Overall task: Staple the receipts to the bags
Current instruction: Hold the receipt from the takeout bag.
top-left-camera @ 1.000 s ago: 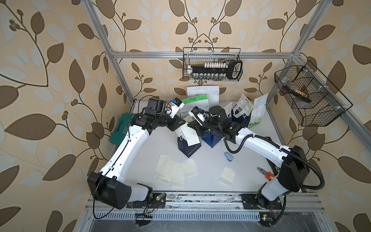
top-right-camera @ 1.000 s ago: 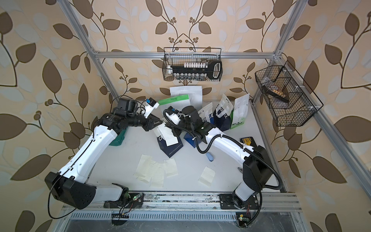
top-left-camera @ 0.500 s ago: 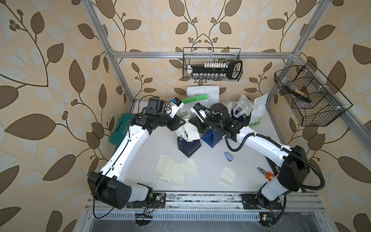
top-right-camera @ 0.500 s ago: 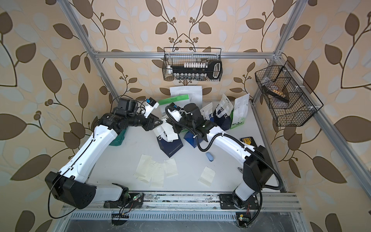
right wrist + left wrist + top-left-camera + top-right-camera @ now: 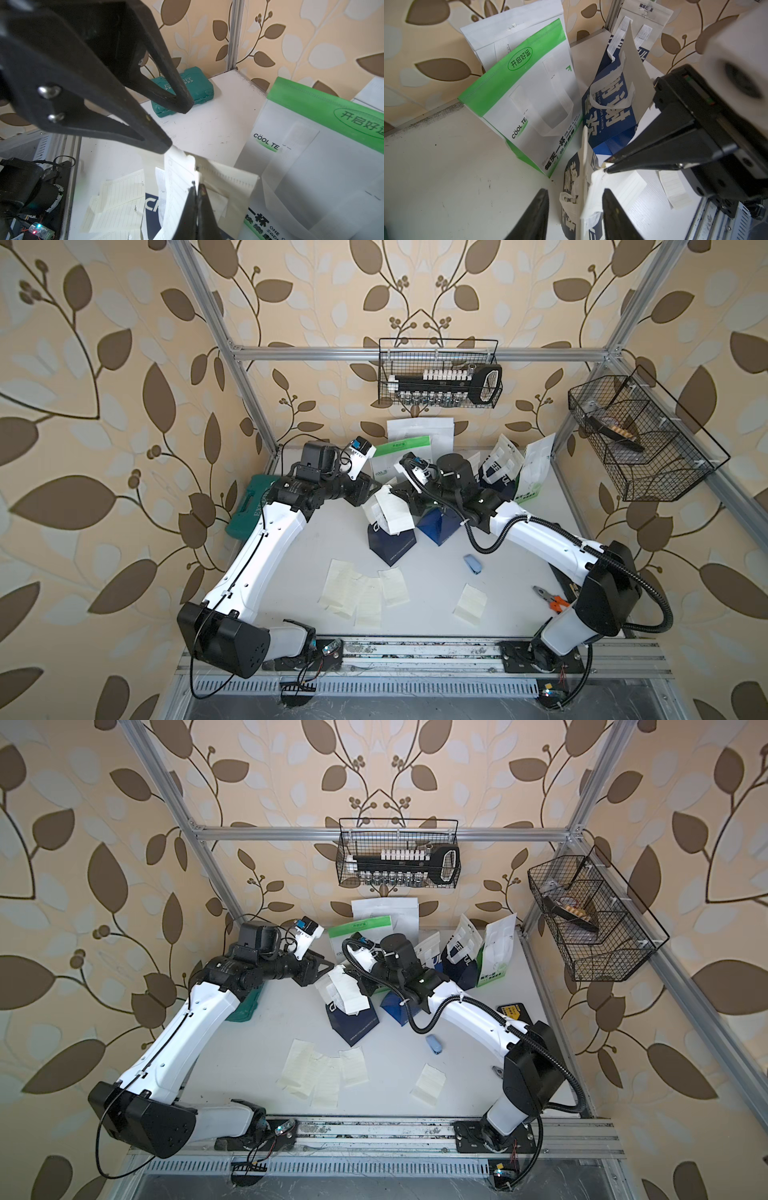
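White tabletop, centre | cream paper receipt atop navy paper bag | right gripper pinches receipt | left gripper spread, fingertip at receipt's corner | light-blue stapler toward front edge, nearer right arm

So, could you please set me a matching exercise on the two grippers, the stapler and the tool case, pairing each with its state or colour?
Things:
1. left gripper
2. right gripper
3. stapler
4. tool case

States and colours:
A. light blue, lying loose on the table
B. jaws apart
C. teal, lid closed
D. pinched shut on a receipt

Pairs: 1-B, 2-D, 3-A, 4-C.
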